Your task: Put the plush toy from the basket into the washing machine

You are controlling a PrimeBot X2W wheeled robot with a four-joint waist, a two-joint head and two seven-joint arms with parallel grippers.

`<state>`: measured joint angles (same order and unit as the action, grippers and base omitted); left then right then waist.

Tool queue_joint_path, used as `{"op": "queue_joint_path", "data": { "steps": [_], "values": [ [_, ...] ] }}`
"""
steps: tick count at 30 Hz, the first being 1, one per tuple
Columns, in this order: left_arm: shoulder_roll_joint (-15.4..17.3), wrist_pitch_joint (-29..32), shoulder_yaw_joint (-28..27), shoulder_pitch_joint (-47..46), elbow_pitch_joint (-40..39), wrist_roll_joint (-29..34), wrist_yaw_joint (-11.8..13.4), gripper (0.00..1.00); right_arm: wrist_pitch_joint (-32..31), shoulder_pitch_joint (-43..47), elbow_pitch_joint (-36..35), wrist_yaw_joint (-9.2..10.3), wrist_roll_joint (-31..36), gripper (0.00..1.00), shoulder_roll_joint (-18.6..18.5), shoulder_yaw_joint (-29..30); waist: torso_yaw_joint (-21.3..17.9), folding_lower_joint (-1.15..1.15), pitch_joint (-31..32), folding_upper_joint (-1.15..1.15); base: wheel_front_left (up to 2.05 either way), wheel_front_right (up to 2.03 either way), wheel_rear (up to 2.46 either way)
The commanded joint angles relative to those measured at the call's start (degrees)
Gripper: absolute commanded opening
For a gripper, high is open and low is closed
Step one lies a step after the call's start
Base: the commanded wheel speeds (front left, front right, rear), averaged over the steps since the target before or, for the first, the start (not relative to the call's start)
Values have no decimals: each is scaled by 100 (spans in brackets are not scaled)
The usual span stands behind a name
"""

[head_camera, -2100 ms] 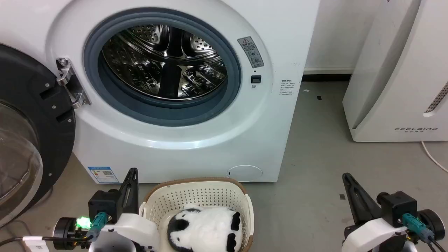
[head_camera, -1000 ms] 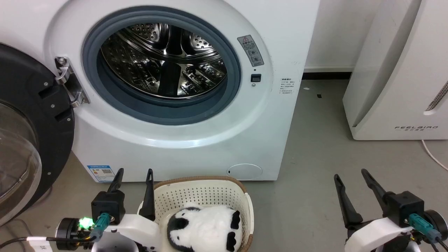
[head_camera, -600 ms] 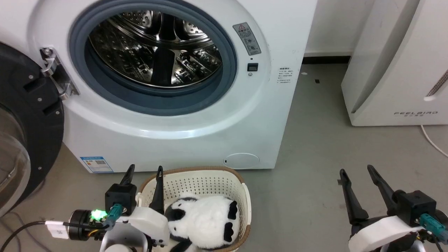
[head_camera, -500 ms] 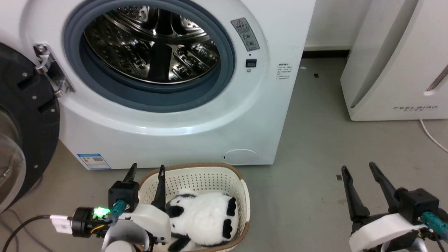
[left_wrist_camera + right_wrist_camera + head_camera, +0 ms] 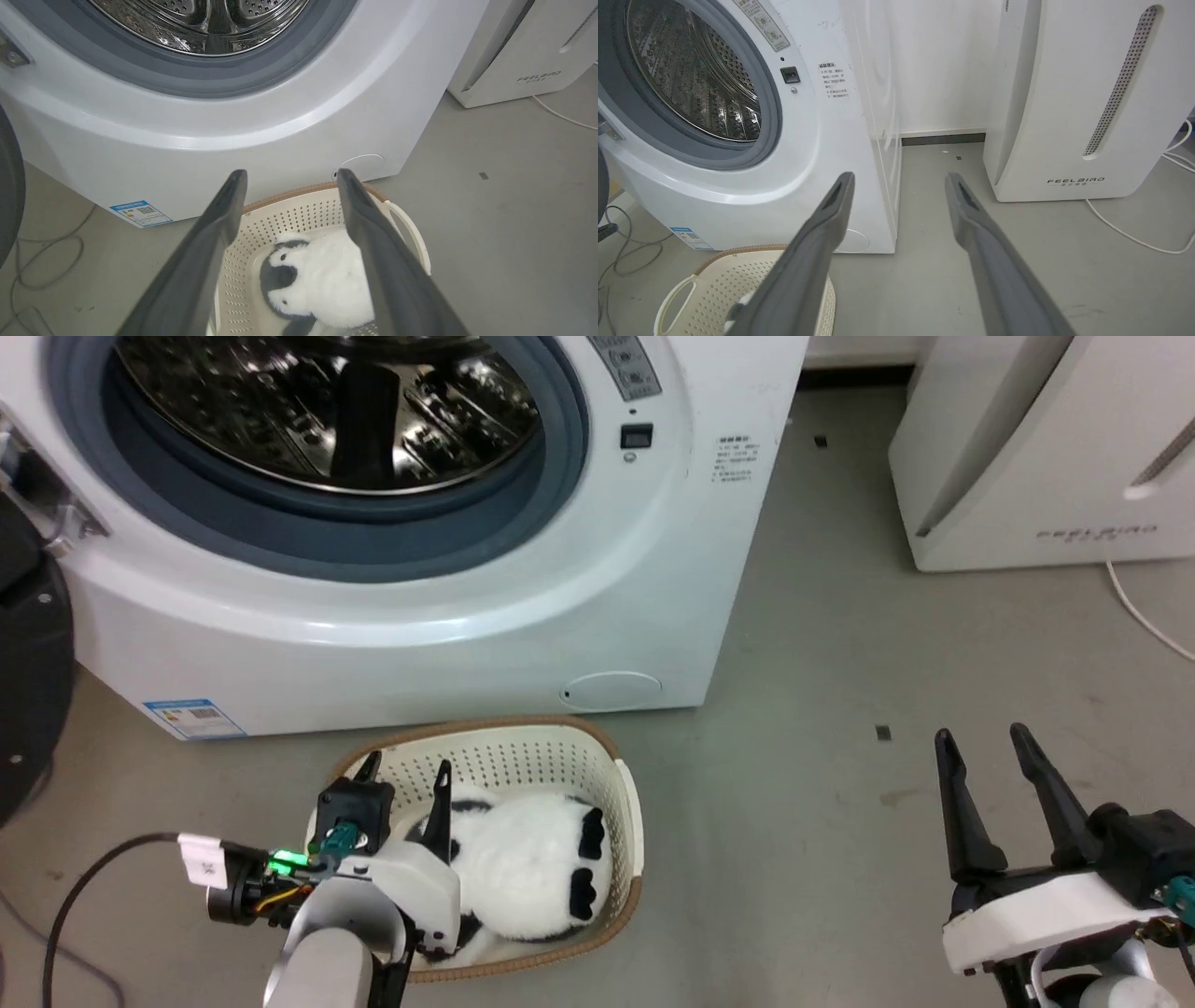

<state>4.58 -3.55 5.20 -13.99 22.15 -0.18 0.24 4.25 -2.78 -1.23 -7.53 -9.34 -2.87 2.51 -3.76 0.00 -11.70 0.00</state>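
Two empty grippers, jaws apart: the left gripper (image 5: 406,768) has come in over the left side of the basket (image 5: 523,724), one finger beside the plush toy (image 5: 532,868) lying inside — a grasp looks imminent. The right gripper (image 5: 980,735) waits far right; the washing machine (image 5: 420,616) stands open beyond.

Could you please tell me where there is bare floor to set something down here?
Bare floor lies between the washing machine, the white appliance and the right tool. It is crowded before the machine: the basket with the plush toy sits there, the left tool open over it.
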Motion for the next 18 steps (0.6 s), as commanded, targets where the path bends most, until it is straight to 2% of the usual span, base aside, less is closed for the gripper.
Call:
{"op": "queue_joint_path", "data": {
  "steps": [1,18],
  "values": [
    [76,21,62,-228,209,-4,-23,100,84,-151,-61,1,-135,100,0,8,-105,0,-223,0,0,0,0],
    [544,693,541,-1198,1272,156,-134,100,286,-572,-254,1,-690,100,0,2,-499,0,-1371,0,0,0,0]
  ]
}}
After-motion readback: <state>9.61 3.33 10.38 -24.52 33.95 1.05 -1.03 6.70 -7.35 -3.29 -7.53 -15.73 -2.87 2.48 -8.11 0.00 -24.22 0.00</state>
